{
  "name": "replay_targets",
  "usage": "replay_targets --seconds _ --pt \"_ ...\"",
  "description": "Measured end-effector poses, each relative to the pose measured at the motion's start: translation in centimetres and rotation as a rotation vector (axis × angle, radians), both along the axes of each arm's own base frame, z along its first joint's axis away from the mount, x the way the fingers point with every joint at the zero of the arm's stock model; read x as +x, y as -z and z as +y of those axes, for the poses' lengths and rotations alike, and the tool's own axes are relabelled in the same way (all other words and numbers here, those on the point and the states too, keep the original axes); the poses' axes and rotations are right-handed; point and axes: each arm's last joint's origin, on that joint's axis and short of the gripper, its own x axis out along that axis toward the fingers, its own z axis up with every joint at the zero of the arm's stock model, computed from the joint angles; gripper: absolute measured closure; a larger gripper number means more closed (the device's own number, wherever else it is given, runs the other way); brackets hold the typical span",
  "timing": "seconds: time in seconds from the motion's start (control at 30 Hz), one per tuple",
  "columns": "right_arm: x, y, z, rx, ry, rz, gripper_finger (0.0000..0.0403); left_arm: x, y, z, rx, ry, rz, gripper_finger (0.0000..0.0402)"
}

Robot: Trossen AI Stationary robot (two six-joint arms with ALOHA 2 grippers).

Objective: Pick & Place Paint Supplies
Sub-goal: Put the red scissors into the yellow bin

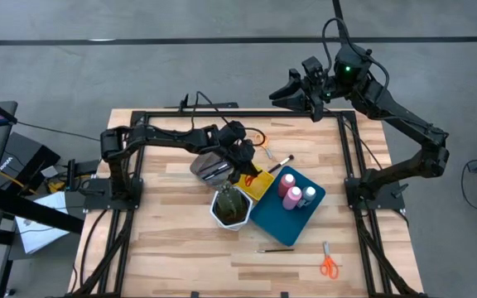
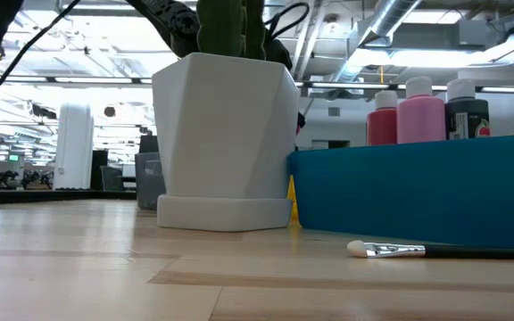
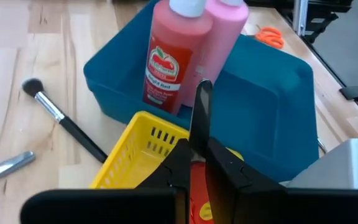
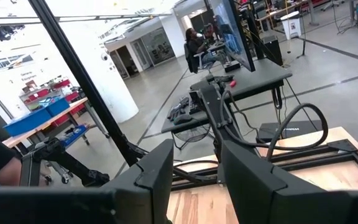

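1. My left gripper (image 1: 243, 168) hangs over the yellow tray (image 3: 143, 147), fingers pinched on red-handled scissors (image 3: 199, 190), likely to drop them in.
2. A red bottle, a pink bottle (image 1: 291, 189) and a white-capped bottle (image 1: 309, 195) stand in the blue tray (image 1: 265, 218).
3. Orange scissors (image 1: 328, 263) and two brushes (image 1: 277, 163) lie loose on the table (image 1: 172, 248).
4. My right gripper (image 1: 284, 93) waits raised at the far edge, fingers parted, empty.
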Motion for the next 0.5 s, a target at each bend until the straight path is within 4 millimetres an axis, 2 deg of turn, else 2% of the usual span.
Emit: replay_targets --seconds 0.5 --pt "0.00 0.01 0.00 -0.023 0.000 -0.005 0.0271 -0.04 0.04 -0.01 0.011 0.012 -0.001 0.0386"
